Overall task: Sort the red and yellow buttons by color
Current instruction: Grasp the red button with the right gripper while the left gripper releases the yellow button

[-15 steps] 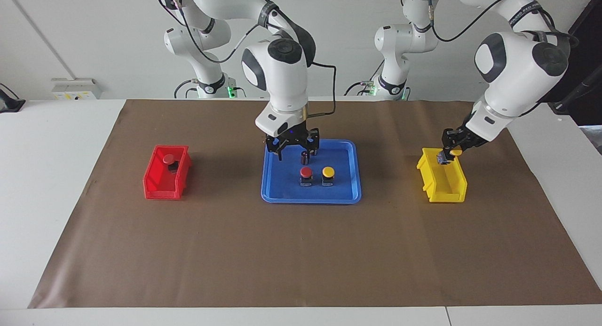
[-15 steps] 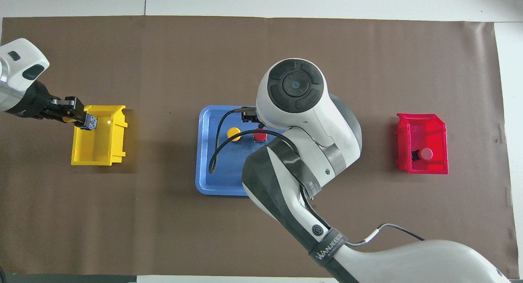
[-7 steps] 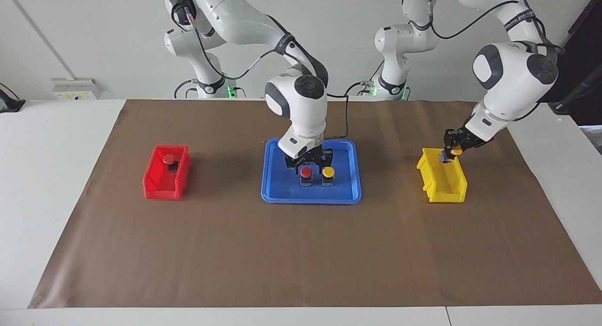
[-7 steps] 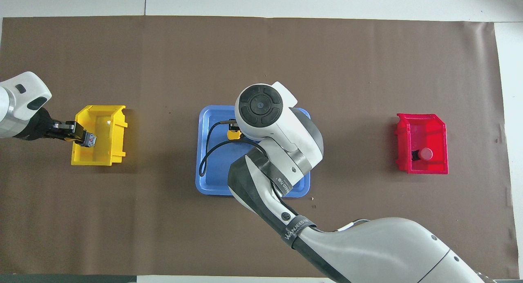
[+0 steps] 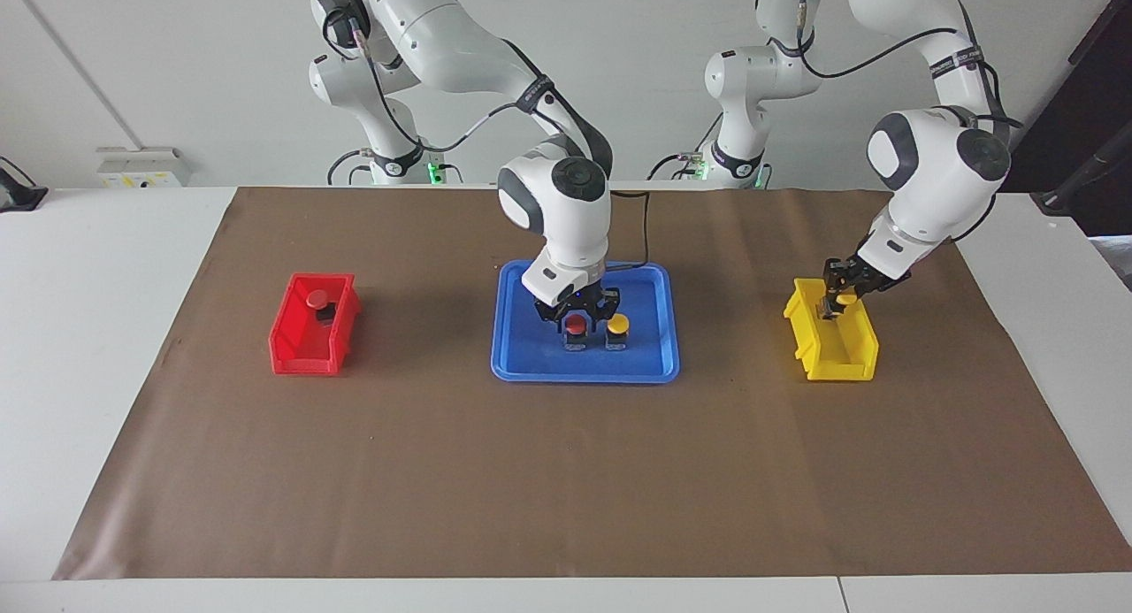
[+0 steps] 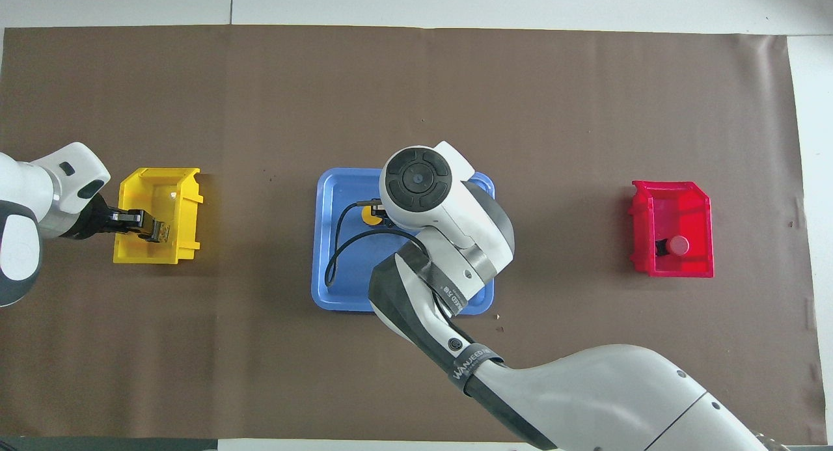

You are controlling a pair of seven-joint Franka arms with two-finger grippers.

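Note:
On the blue tray (image 5: 522, 365) a red button (image 5: 576, 327) and a yellow button (image 5: 617, 325) stand side by side. My right gripper (image 5: 577, 316) is down on the red one, closing on it. In the overhead view the right arm's wrist covers this gripper and the red button, and only part of the tray's yellow button (image 6: 372, 215) shows. My left gripper (image 5: 834, 301) is shut on a second yellow button (image 5: 847, 298), low inside the yellow bin (image 5: 831, 365). Another red button (image 5: 317, 301) lies in the red bin (image 5: 292, 352).
The brown mat (image 5: 566, 480) covers the table, with the tray in the middle. The red bin (image 6: 641, 204) sits toward the right arm's end and the yellow bin (image 6: 130, 252) toward the left arm's end.
My right gripper came down over the red button on the tray and is closing on it. My left gripper sank lower into the yellow bin with its yellow button.

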